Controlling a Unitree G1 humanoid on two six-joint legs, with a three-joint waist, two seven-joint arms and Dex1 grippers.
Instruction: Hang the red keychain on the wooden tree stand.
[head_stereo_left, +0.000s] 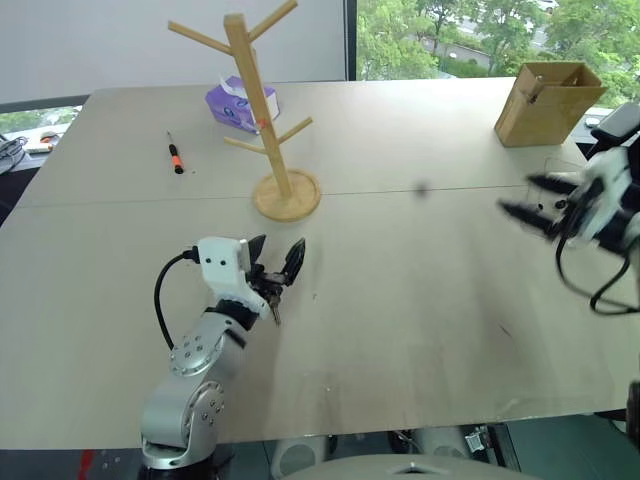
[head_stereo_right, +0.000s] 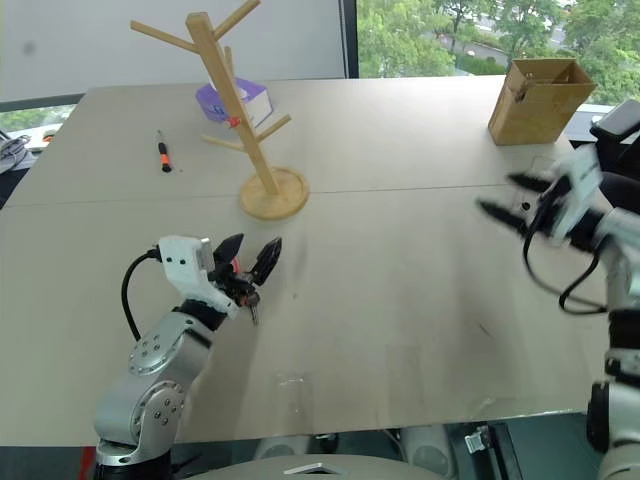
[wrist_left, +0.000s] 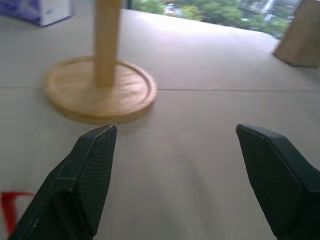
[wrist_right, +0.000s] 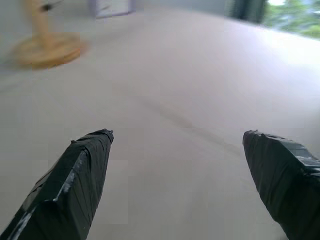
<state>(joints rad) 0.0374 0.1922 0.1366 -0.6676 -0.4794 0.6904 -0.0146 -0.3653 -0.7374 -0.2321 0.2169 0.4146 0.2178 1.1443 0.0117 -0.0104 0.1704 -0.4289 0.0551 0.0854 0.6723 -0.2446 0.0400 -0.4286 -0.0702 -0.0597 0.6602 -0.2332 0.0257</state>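
Your red keychain (head_stereo_right: 243, 283) is by the left gripper (head_stereo_left: 274, 261), a scrap of red strap showing between the fingers with the small key (head_stereo_left: 275, 314) just below; in the left wrist view a sliver of red shows beside one finger, and the fingertips (wrist_left: 95, 165) stand wide apart with nothing between them; so the strap looks not yet pinched, though you cannot tell exactly what it rests on or whether it is caught on anything. The wooden tree stand (head_stereo_left: 262, 110) rises just beyond that gripper, its round base (head_stereo_left: 288, 196) near but apart, every peg bare; I judge you are at the grasp step, with the hanging not yet done. Next you need to grasp the keychain, raise the loop to an upturned peg, the low one (head_stereo_left: 292, 130) being nearest, and slip the strap over its tip without nudging the pole. Your right gripper (head_stereo_left: 540, 204) hovers well apart at the far right, its jaws wide and empty. The pale wooden table (head_stereo_left: 420, 300) carries an orange-and-black screwdriver (head_stereo_left: 174, 153), a purple tissue pack (head_stereo_left: 240, 102) behind the stand, and a cardboard box (head_stereo_left: 545, 102); beyond are a grey wall and windows onto green trees.
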